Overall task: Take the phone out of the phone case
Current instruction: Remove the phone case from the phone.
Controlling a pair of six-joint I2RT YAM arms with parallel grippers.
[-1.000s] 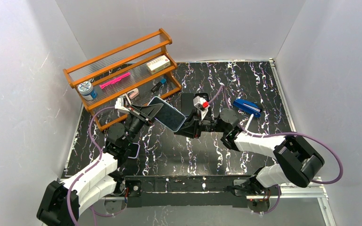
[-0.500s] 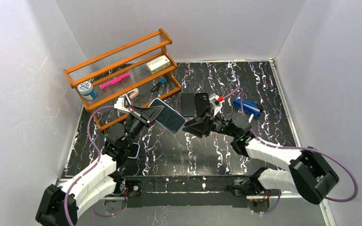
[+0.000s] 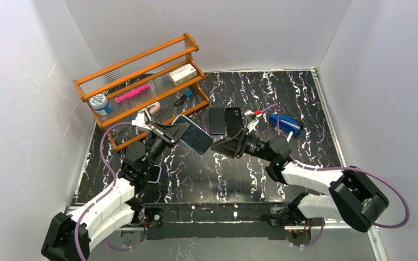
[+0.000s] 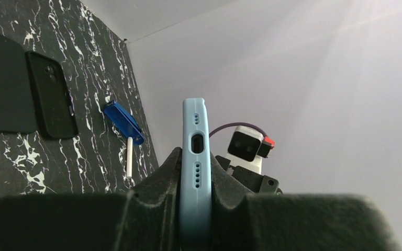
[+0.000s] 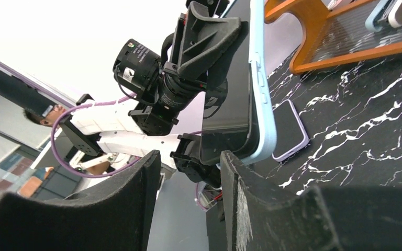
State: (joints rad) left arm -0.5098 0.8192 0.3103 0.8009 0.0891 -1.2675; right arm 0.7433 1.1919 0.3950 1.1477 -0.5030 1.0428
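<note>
Black marbled table boxed in by white walls, wooden rack at back left, 2 dark slabs lying flat mid-table. Your left gripper is clamped on the light-blue phone case and holds it tilted in the air between the 2 arms; the left wrist view shows the port edge of the case pinched between both fingers. The phone is inside the case, a dark slab against the blue rim in the right wrist view, and you can't tell from there whether its near corner has lifted at all. What changed: 1 s ago your right gripper was right up at the lower corner of the case; now it has backed off to just beside it, fingers spread, nothing between them, aimed at the case edge. The left hold has barely shifted. Read that as a corner attempt that didn't free the phone, so the task looks not done; you probably need to come back in on a corner and peel the case rim away while the left keeps its clamp
</note>
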